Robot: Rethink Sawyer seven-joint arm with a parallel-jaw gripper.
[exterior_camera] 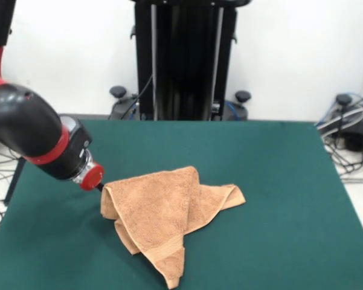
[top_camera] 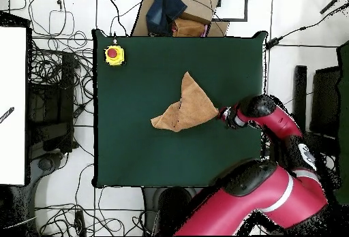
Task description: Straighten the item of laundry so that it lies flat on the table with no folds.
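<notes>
The light orange-tan towel [exterior_camera: 163,217] lies crumpled and folded over itself near the middle of the dark green table [exterior_camera: 278,181]. One corner points toward the front edge and a flap spreads to the right. My gripper [exterior_camera: 101,188] comes in from the left on the red and black arm. It meets the towel's raised left corner with its jaws open. In the overhead view the towel [top_camera: 185,108] is a folded, pointed shape on the table [top_camera: 136,146]. There the gripper [top_camera: 220,115] is at the towel's right corner.
A yellow box with a red button [top_camera: 114,54] sits at one table corner. A cardboard box with dark cloth [top_camera: 184,13] stands just off the table edge. The black pedestal [exterior_camera: 184,60] is behind the far edge. Cables lie on the floor around the table.
</notes>
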